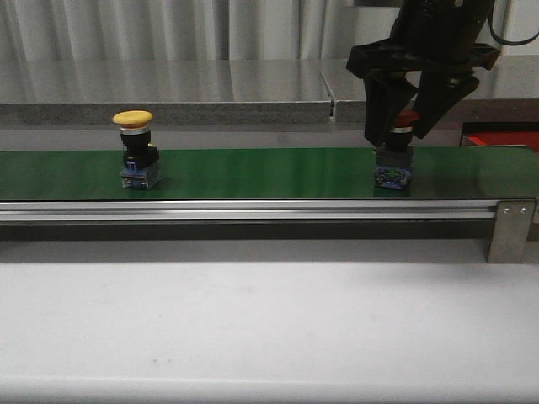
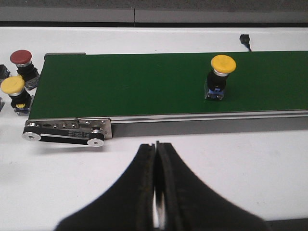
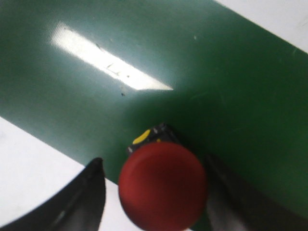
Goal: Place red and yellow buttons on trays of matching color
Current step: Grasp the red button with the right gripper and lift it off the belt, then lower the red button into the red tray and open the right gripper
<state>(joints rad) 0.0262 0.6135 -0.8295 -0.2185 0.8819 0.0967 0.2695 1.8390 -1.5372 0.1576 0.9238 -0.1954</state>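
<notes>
The red button [image 1: 396,160] stands upright on the green conveyor belt [image 1: 269,172], near its right end, long axis vertical, mushroom cap up and blue base on the belt. The right gripper [image 1: 402,124] hangs over it with its fingers [image 1: 376,105] spread apart, one on each side of the cap. The right wrist view shows a gap between the red cap [image 3: 163,190] and each dark finger [image 3: 86,197], so the fingers straddle the button without clearly touching it.

The yellow button [image 1: 136,151] stands upright too, cap up, well apart toward the belt's left part.

The left gripper [image 2: 156,192] shows only in its own wrist view, held above the white bench [image 2: 240,163] in front of the belt, fingers [image 2: 142,192] pressed together with nothing between them.

That view also shows the belt's roller end [image 2: 67,132] and, beyond it on the bench, a spare red button [image 2: 23,63] and a spare yellow button [image 2: 15,94], which the front view does not take in. The front view alone shows a red tray [image 1: 504,139] behind the belt's right end.
</notes>
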